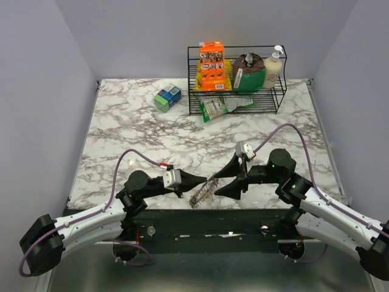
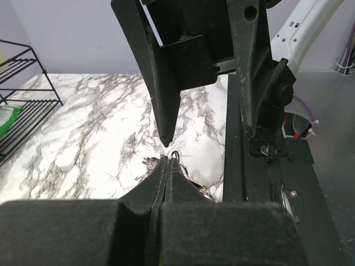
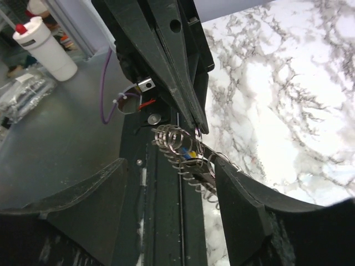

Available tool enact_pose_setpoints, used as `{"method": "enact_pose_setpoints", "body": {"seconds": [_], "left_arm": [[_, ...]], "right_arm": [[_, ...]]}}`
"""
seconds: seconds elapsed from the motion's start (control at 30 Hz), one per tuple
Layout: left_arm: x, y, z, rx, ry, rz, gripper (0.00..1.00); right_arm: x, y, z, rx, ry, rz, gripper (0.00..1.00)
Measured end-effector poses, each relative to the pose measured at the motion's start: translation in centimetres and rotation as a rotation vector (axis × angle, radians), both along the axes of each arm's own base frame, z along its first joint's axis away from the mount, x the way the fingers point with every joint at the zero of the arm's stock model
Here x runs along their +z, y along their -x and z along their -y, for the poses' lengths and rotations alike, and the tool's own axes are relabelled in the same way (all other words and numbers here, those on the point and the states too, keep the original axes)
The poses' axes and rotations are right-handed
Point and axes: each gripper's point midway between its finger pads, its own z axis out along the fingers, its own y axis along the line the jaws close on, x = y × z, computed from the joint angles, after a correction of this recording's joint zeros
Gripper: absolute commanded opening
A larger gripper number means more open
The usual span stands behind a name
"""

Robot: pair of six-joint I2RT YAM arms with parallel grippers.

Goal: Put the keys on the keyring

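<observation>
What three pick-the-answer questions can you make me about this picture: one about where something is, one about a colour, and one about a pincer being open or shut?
1. Where is the small green-and-blue box?
A) left of the black wire rack
B) inside the rack
C) between the two pincers

2. What colour is the tall cardboard box standing in the rack?
A) purple
B) orange
C) black

3. How is the right pincer?
A) shut tight
B) holding a bottle
C) open

Answers:
1 A, it sits by the rack's left end.
2 B, it is bright orange.
3 C, its two fingers stand well apart.
</observation>
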Motion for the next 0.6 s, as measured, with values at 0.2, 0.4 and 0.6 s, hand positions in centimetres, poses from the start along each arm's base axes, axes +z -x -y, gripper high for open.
{"method": "enact_pose_setpoints", "body": {"seconds": [0.2,0.4,0.6], "left_arm": [[0.1,0.0,0.0,0.000,0.004,0.003,0.00],[0.1,0.0,0.0,0.000,0.004,0.003,0.00],[0.1,0.0,0.0,0.000,0.004,0.003,0.00]], "right_arm": [[-0.3,-0.5,-0.2,-0.018,0.006,-0.002,0.76],[-1.3,-1.1,-0.7,-0.024,0.028,-0.030,0.72],[-1.3,-1.4,-0.9,-0.029,0.025,-0.034,0.71]]}}
